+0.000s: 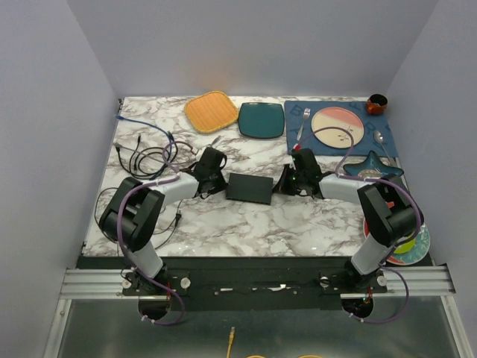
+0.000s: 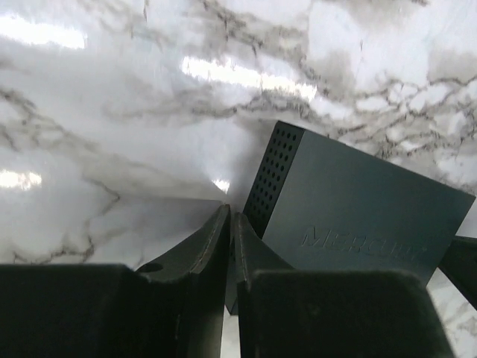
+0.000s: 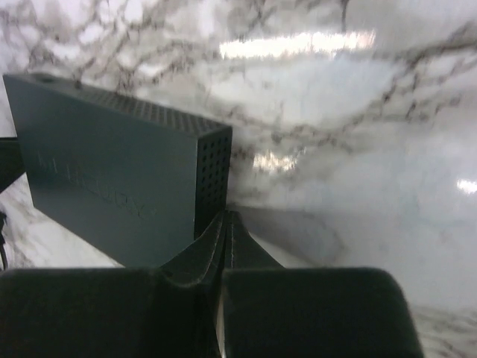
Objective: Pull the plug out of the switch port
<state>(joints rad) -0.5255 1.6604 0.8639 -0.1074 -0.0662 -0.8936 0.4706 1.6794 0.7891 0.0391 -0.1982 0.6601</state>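
The switch [image 1: 250,188], a flat matte-black box, lies on the marble table [image 1: 246,224] between my two grippers. My left gripper [image 1: 223,186] is shut and empty, its tips at the switch's left end. In the left wrist view the fingertips [image 2: 223,218] sit beside the perforated end of the switch [image 2: 358,216]. My right gripper [image 1: 285,184] is shut and empty at the switch's right end. In the right wrist view the fingertips [image 3: 221,218] meet by the perforated end of the switch [image 3: 112,179]. No plug or port shows on the switch.
Loose black cables [image 1: 149,155] and a blue cable [image 1: 131,119] lie at the far left. At the back are an orange square plate [image 1: 211,111], a teal square plate [image 1: 261,119], and a blue placemat [image 1: 298,112] with a round plate, fork and spoon. A star dish [image 1: 370,165] is at the right.
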